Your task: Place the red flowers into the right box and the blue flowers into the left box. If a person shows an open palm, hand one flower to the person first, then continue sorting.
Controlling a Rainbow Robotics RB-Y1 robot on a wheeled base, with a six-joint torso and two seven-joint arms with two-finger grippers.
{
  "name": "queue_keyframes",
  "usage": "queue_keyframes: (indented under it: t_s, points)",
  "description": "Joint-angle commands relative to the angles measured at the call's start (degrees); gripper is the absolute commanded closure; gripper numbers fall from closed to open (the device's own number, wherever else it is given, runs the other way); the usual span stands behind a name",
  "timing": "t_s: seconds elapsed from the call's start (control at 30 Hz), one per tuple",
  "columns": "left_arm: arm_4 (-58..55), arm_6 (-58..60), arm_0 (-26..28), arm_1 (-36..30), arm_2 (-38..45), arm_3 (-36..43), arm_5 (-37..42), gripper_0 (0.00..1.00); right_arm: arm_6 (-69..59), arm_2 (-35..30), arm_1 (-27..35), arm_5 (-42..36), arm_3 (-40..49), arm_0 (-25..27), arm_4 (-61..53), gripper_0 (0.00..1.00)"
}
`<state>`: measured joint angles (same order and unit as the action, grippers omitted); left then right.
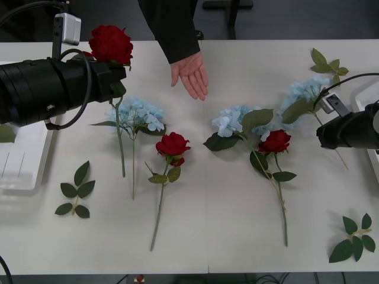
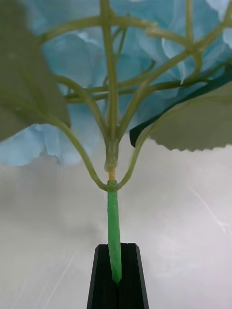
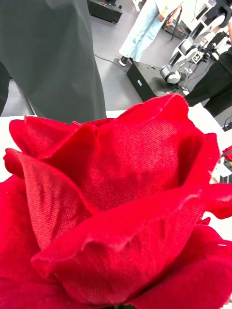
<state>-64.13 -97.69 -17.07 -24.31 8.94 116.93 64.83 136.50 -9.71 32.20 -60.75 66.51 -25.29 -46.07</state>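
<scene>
The left box (image 1: 18, 171), a white ribbed tray at the bench (image 1: 225, 248) edge, shows no bloom. Above and beside it, the left hand (image 1: 115, 74) holds a red rose (image 1: 111, 42) aloft, deep velvet petals upward and stem hanging, near the person's open palm (image 1: 190, 74); the handover appears pending. On the bench lie a blue hydrangea (image 1: 139, 113), a second rose (image 1: 172, 144), another hydrangea (image 1: 232, 120) and a third rose (image 1: 275, 141). The right hand (image 2: 116, 275), near the right box (image 1: 368, 94), pinches the stem of a pale blue hydrangea (image 1: 305, 92). Sorting has seemingly barely begun.
</scene>
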Motion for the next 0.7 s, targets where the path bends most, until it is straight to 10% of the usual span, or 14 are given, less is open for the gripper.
queue_keyframes:
  t_s: [0.03, 0.33, 0.7]
  points:
    - [-0.56, -0.75, 0.1, -1.0, -0.15, 1.37, -0.31, 1.0, 1.84, -6.73, -0.3, -6.49, 6.7, 0.16, -2.27, 1.0]
    - [-0.56, -0.49, 0.1, -1.0, -0.15, 1.37, -0.31, 1.0, 11.07, -12.53, -0.39, -8.59, 18.57, 0.16, -19.5, 1.0]
    - [-0.64, -0.13, 0.1, -1.0, -0.15, 1.28, -0.31, 1.0, 13.09, -1.54, -0.91, 13.2, 23.84, -3.71, -41.21, 1.0]
